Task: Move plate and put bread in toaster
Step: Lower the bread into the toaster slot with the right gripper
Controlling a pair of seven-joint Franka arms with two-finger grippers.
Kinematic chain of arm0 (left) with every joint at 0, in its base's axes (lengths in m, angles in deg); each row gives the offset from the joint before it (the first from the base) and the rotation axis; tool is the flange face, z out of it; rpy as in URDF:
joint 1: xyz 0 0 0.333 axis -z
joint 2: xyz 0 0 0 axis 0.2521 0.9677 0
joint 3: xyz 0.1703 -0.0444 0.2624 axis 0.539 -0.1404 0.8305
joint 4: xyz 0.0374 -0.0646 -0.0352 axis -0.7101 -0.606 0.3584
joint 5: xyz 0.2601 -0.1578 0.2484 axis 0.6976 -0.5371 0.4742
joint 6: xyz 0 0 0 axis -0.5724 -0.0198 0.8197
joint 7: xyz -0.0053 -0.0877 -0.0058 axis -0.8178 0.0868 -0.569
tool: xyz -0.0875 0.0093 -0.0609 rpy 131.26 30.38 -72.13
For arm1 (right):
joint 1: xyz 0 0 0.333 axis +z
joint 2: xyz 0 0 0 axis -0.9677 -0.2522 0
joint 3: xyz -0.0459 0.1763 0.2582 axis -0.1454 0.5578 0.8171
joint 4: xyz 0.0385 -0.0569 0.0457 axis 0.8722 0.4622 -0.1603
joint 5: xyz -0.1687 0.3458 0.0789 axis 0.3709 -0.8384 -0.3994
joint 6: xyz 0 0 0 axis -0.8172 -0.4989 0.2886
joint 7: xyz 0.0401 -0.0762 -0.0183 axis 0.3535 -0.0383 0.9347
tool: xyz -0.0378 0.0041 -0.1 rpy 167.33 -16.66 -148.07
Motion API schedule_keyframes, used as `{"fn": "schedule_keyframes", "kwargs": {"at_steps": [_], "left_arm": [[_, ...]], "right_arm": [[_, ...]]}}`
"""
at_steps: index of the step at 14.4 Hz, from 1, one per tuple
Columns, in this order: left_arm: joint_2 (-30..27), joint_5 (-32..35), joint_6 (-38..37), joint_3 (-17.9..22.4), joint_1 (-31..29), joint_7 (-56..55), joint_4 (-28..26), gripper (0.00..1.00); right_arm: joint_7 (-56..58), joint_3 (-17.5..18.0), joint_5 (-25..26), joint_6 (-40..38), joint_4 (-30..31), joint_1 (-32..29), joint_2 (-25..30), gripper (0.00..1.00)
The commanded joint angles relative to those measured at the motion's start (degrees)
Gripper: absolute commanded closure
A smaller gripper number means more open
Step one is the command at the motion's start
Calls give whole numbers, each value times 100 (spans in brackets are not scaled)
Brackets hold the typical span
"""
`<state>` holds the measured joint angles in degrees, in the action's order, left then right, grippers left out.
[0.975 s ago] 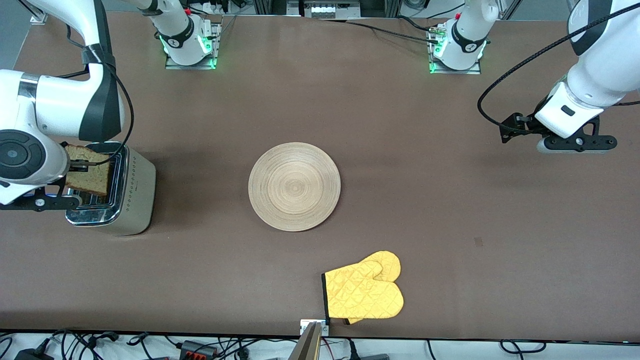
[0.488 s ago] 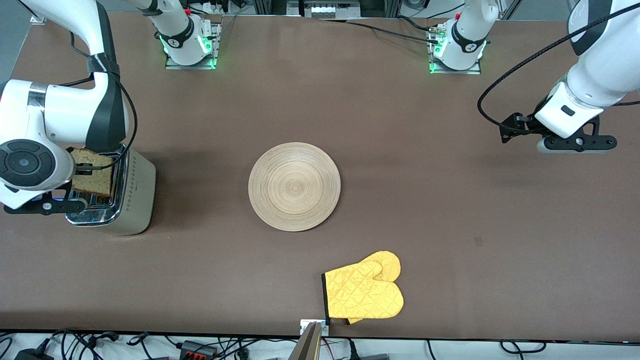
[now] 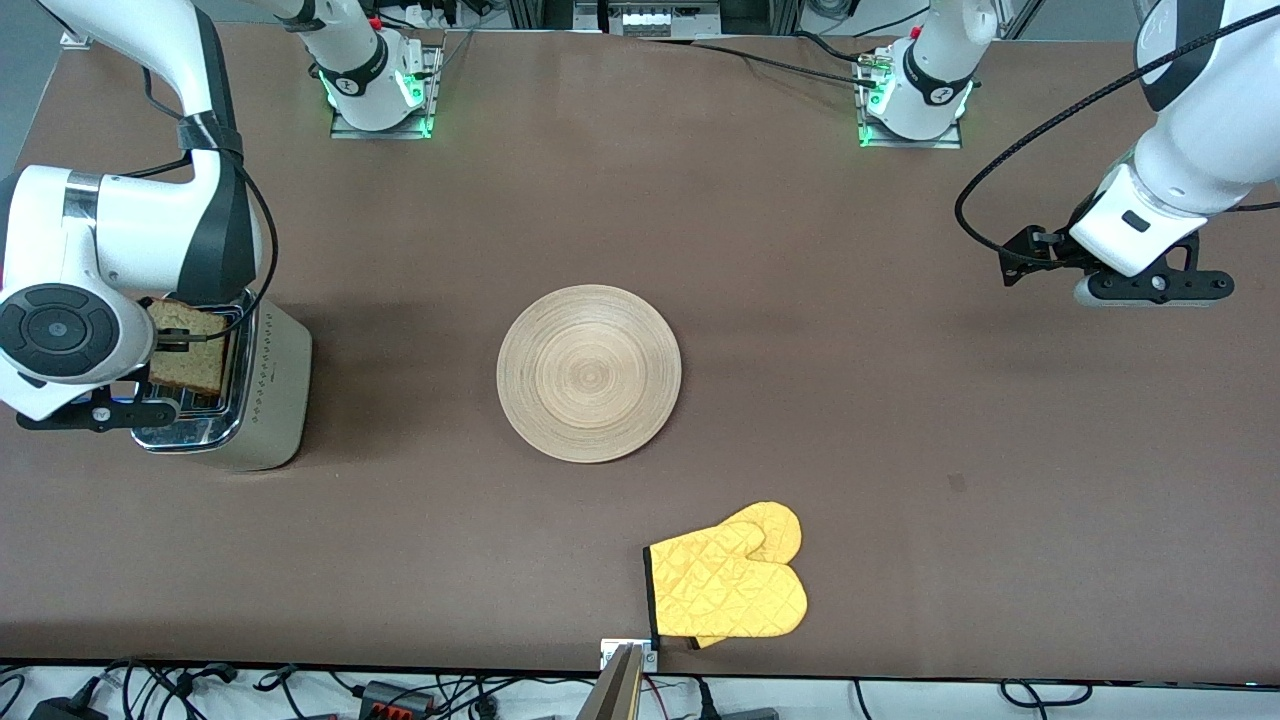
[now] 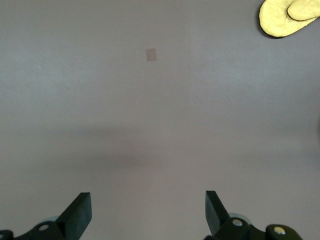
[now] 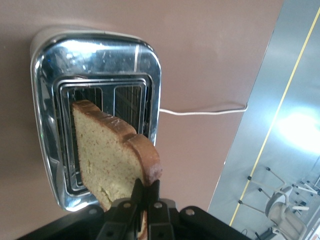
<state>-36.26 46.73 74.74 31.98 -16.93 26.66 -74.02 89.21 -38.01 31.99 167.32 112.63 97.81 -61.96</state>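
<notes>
Right gripper (image 5: 142, 202) pinches the light, crumbly brown bread slice (image 5: 107, 152) by its crust, seemingly over 1 slot of the chrome toaster (image 5: 95, 60); left gripper (image 4: 147, 215) waits, spread.

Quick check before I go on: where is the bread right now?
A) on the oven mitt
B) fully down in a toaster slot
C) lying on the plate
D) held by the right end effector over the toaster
D: the right end effector pinches the bread by its crust, upright over the toaster slots.
</notes>
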Motion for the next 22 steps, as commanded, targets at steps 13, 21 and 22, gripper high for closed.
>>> {"fn": "schedule_keyframes", "kwargs": {"at_steps": [13,21,22], "left_arm": [[13,-49,-92,-18,-4,-51,86,0],[13,-49,-92,-18,-4,-51,86,0],[13,-49,-92,-18,-4,-51,86,0]], "right_arm": [[-131,50,-112,214,226,17,214,0],[-69,59,-1066,-41,-512,132,495,0],[-78,24,-1557,-41,-512,88,635,0]]}}
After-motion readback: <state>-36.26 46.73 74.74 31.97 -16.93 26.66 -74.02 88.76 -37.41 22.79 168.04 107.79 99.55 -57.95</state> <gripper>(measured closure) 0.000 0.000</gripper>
